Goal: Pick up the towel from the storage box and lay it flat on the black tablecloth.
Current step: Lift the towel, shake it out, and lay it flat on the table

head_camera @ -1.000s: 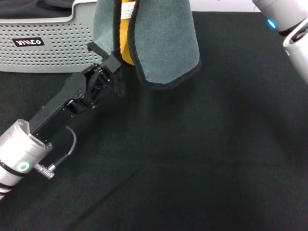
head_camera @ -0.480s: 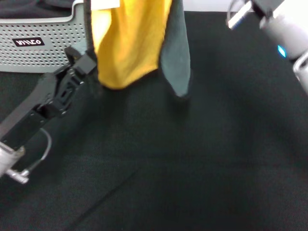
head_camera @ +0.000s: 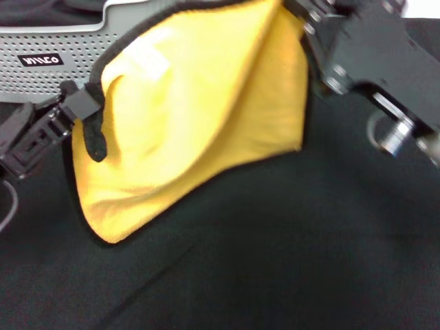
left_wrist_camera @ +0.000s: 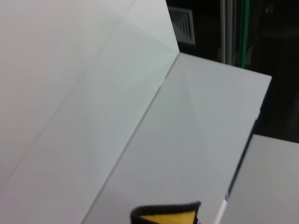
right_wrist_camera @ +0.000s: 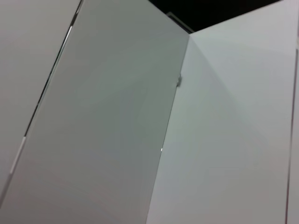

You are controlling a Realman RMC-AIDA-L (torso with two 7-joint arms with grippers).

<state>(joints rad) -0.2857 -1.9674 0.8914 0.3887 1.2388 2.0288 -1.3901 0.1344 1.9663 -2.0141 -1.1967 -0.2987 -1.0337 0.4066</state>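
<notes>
The towel (head_camera: 199, 117) hangs spread out in the head view, yellow-orange face toward me, black stitched edge around it, stretched between both grippers above the black tablecloth (head_camera: 289, 254). My left gripper (head_camera: 77, 104) is shut on the towel's left corner. My right gripper (head_camera: 309, 20) is shut on the towel's upper right corner. The towel's lower edge sags toward the cloth. A yellow towel corner (left_wrist_camera: 168, 215) shows in the left wrist view. The light grey storage box (head_camera: 48, 55) stands at the back left, behind the towel.
The wrist views show white wall panels (right_wrist_camera: 117, 121) and a dark opening. The right arm's black body (head_camera: 381, 65) hangs over the cloth's right rear.
The towel has been pulled open from a hanging bunch into a wide yellow sheet. My left gripper moved left and shut on its corner; my right gripper came down with the other corner.
</notes>
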